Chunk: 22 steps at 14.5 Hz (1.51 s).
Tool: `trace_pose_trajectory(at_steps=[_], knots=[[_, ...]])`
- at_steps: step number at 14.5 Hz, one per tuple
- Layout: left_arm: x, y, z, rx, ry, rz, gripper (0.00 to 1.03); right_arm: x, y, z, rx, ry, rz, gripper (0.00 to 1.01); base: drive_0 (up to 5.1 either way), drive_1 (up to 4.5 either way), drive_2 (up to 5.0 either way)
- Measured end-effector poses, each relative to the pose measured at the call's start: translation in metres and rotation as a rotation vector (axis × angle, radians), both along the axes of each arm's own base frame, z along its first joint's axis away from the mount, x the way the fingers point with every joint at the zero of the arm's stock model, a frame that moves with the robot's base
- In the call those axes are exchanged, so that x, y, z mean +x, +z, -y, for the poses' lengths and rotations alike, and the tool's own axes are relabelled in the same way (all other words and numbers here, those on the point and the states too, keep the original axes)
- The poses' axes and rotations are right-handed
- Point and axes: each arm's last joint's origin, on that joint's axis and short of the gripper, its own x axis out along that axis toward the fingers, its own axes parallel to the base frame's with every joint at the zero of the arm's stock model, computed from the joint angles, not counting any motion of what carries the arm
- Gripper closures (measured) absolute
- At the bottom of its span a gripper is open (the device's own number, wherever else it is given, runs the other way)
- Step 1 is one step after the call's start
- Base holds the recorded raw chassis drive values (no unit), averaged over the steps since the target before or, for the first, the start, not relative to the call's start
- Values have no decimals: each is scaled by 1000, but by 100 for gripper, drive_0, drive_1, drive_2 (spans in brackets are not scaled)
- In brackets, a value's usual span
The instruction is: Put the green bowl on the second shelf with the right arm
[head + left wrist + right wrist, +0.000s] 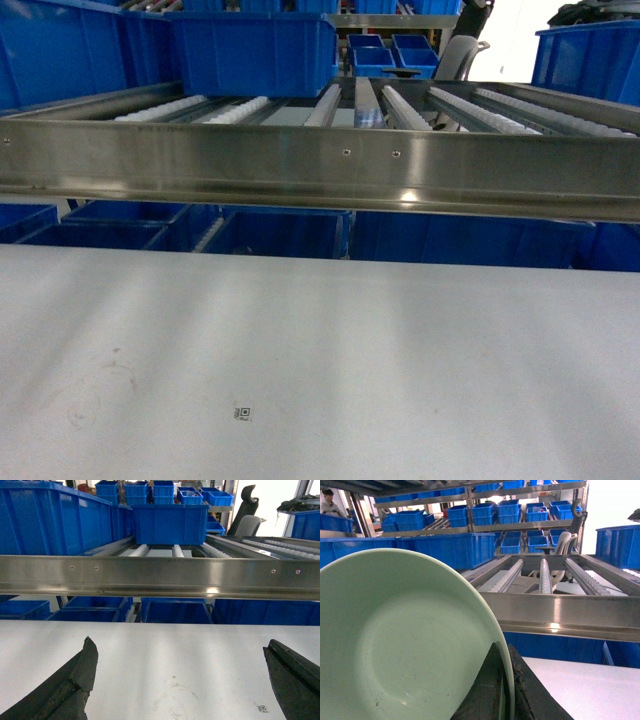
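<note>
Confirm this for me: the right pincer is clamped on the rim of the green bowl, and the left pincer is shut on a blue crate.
Not quite. The left pincer is open and empty, its fingers spread over the white tabletop, as the left wrist view shows. The rest holds: in the right wrist view, the right pincer is clamped on the rim of the green bowl.

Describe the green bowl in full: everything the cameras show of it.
The green bowl shows only in the right wrist view. It is pale mint green, smooth and glossy, with a shallow round well and a few tiny dark specks. It is tipped on edge, its inside facing the camera, filling the left of the frame. The right gripper pinches its rim, one dark finger on each side. Behind it stands the steel front rail of the second shelf. Its underside is hidden.
</note>
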Motion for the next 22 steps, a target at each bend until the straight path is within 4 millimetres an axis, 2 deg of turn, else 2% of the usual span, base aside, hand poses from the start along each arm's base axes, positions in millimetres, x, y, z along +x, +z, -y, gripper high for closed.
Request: trace_pose_trajectory(at_steps=[1,22], knots=[[0,0,0,0,0,0,5,0,0,0,0,0,1,99,0,0,0],[0,0,0,0,0,0,5,0,0,0,0,-8,2,99,-491,245,245]])
